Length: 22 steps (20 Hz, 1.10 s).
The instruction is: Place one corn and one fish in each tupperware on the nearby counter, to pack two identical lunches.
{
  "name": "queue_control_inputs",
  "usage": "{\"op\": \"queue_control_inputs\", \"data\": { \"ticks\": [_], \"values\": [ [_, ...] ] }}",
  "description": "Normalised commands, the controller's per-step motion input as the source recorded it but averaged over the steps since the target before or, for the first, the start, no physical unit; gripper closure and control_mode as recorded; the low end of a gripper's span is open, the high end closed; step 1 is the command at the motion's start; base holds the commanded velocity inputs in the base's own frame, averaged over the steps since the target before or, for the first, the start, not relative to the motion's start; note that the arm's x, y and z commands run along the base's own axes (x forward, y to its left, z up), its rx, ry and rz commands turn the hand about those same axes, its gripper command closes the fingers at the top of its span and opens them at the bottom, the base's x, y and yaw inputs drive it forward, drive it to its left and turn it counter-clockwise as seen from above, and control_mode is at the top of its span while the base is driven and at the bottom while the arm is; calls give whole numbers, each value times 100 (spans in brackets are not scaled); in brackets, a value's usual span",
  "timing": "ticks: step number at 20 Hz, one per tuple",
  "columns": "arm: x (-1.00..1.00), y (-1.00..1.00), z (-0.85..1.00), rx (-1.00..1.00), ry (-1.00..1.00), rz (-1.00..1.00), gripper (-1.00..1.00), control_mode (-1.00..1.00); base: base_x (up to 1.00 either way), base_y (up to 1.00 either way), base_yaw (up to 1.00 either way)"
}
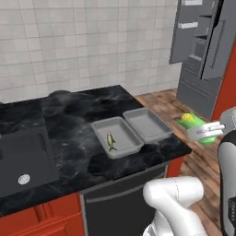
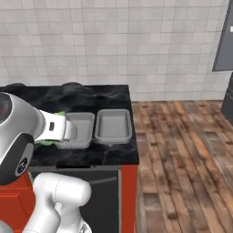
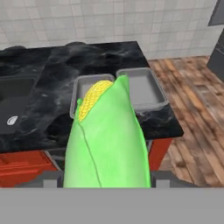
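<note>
Here, near tray [image 1: 119,137] holding one fish [image 1: 111,141], far tray [image 1: 148,123] bare, hand [image 1: 206,131] clasping green corn [image 1: 196,125].

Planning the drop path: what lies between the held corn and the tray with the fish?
In the left base view, between the corn and the fish tray sits the second, empty tray.

We are seeing evenly lit, bright rendered pictures, slightly soft and blocky; the counter [image 1: 83,115] is showing faint glare, and only soft shadows are lying in the trays [image 1: 147,124].
</note>
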Motion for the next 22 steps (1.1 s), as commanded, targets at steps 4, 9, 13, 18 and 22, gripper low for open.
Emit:
{"op": "queue_control_inputs", "data": {
  "ticks": [4, 9, 13, 18, 22],
  "values": [
    [0, 0, 0, 0, 0, 0, 100, 100, 79, -2, 9],
    [0, 0, 0, 0, 0, 0, 100, 100, 57, 21, 17],
    [0, 0, 0, 0, 0, 0, 100, 100, 46, 15, 22],
    [0, 0, 0, 0, 0, 0, 100, 100, 26, 4, 30],
    [0, 0, 0, 0, 0, 0, 100, 100, 23, 3, 30]
  ]
}}
